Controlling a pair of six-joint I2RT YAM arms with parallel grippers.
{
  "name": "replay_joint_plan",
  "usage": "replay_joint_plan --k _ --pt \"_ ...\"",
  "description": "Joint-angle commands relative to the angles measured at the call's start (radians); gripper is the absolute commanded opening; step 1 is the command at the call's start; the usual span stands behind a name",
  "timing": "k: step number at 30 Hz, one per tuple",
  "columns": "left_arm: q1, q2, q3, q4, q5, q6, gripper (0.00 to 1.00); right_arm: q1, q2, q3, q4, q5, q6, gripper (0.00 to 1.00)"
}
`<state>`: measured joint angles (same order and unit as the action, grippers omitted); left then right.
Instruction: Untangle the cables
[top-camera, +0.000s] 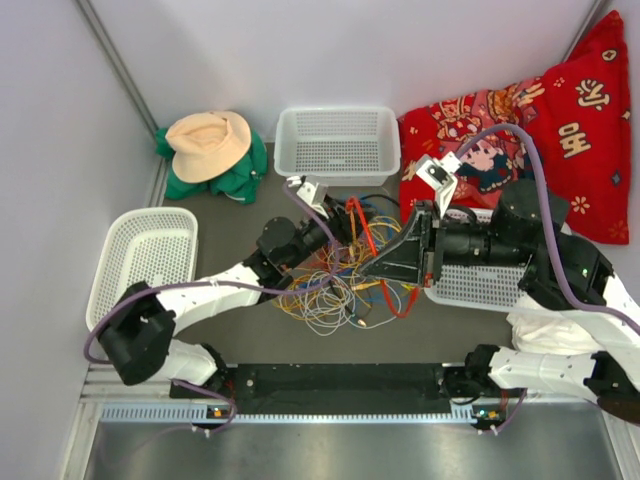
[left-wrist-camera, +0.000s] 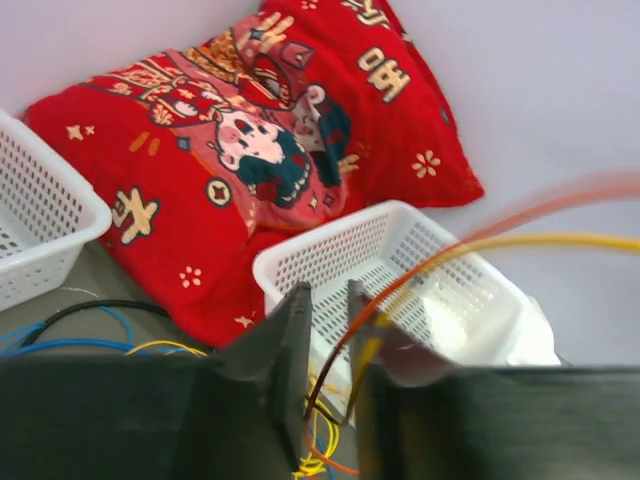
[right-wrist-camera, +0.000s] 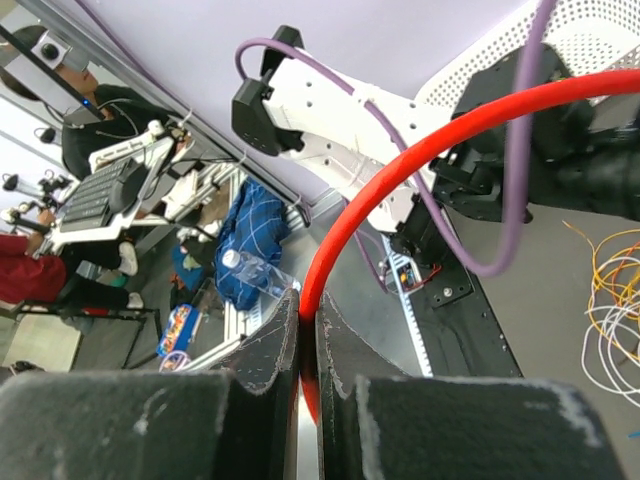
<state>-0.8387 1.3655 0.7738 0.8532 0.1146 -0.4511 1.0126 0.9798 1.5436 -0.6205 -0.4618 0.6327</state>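
**Cables knotted mid-table, a gripper in from each side**

Heaped at the middle of the dark table (top-camera: 230, 215): the cables (top-camera: 335, 290), a loose knot of yellow, white, orange and blue loops piled over one another and spreading toward the near edge. Rising out of that knot, a red cable (right-wrist-camera: 420, 150) in a taut arc.

Pinched on the red cable, jaws pressed together with no gap: the right gripper (right-wrist-camera: 308, 305), reaching high above the heap from the right. Opposite it, over the far side of the tangle: the left gripper (left-wrist-camera: 328, 295), jaws parted only to a narrow slot. Threaded through that slot, an orange cord (left-wrist-camera: 430, 262) and a yellow cord (left-wrist-camera: 540, 240); pressed or merely passing between the fingers, cannot tell.

Around the heap, three white mesh baskets: one at the far edge (top-camera: 337, 145), one at the left (top-camera: 140, 255), one at the right (top-camera: 480, 285) beneath the right arm. Behind the right basket, against the wall, a red printed cushion (top-camera: 560, 130). In the far-left corner, a tan hat (top-camera: 207, 143) on a green cloth (top-camera: 245, 175).
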Motion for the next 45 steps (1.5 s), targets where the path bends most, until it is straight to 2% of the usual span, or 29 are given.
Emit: replay_joint_plan --k 1,3,6,7,9,10,14,17,24,27,30,31,33,34,37,39,44,45 --pt "0.004 0.030 0.132 -0.081 -0.105 0.083 0.00 0.011 -0.023 -0.002 0.058 -0.018 0.002 0.00" --pt "0.007 0.037 0.191 -0.225 -0.250 0.072 0.00 0.011 -0.035 0.006 0.030 -0.005 -0.008 0.00" --pt "0.019 0.008 0.193 -0.373 -0.340 0.049 0.00 0.011 -0.050 0.059 -0.007 0.017 -0.033 0.00" --pt "0.029 0.000 0.194 -0.482 -0.364 0.036 0.00 0.011 -0.052 0.081 -0.049 0.035 -0.045 0.00" --pt "0.071 -0.028 0.193 -0.593 -0.398 -0.033 0.00 0.011 -0.056 0.149 -0.087 0.061 -0.079 0.00" --pt "0.093 -0.038 0.183 -0.680 -0.400 -0.059 0.00 0.009 -0.064 0.167 -0.111 0.081 -0.088 0.00" --pt "0.226 -0.110 0.093 -0.807 -0.366 -0.184 0.00 0.011 -0.084 0.233 -0.148 0.127 -0.119 0.00" --pt "0.277 -0.134 0.050 -0.890 -0.323 -0.204 0.00 0.009 -0.105 0.234 -0.150 0.169 -0.125 0.00" --pt "0.279 -0.129 0.088 -1.071 -0.299 -0.198 0.00 0.011 -0.147 0.156 -0.156 0.320 -0.156 0.00" --pt "0.279 -0.137 0.099 -1.112 -0.276 -0.199 0.00 0.009 -0.142 0.138 -0.197 0.452 -0.163 0.00" --pt "0.277 -0.173 0.081 -1.140 -0.254 -0.205 0.00 0.011 -0.135 0.104 -0.278 0.674 -0.154 0.00" --pt "0.276 -0.184 0.078 -1.151 -0.242 -0.212 0.00 0.009 -0.129 0.092 -0.330 0.816 -0.146 0.00" --pt "0.276 -0.221 0.062 -1.163 -0.225 -0.221 0.00 0.009 -0.109 0.057 -0.399 0.975 -0.087 0.00" --pt "0.274 -0.233 0.059 -1.171 -0.219 -0.225 0.00 0.011 -0.089 0.043 -0.433 1.129 -0.053 0.00" --pt "0.271 -0.278 0.045 -1.201 -0.217 -0.245 0.00 0.006 -0.079 -0.051 -0.492 1.358 0.068 0.00" --pt "0.267 -0.305 0.033 -1.223 -0.220 -0.259 0.00 -0.038 -0.079 -0.126 -0.472 1.402 0.114 0.00" --pt "0.262 -0.347 -0.008 -1.243 -0.239 -0.308 0.00 -0.224 -0.082 -0.281 -0.381 1.379 0.176 0.00" --pt "0.260 -0.355 -0.017 -1.237 -0.240 -0.313 0.00 -0.250 -0.087 -0.337 -0.325 1.422 0.180 0.00"
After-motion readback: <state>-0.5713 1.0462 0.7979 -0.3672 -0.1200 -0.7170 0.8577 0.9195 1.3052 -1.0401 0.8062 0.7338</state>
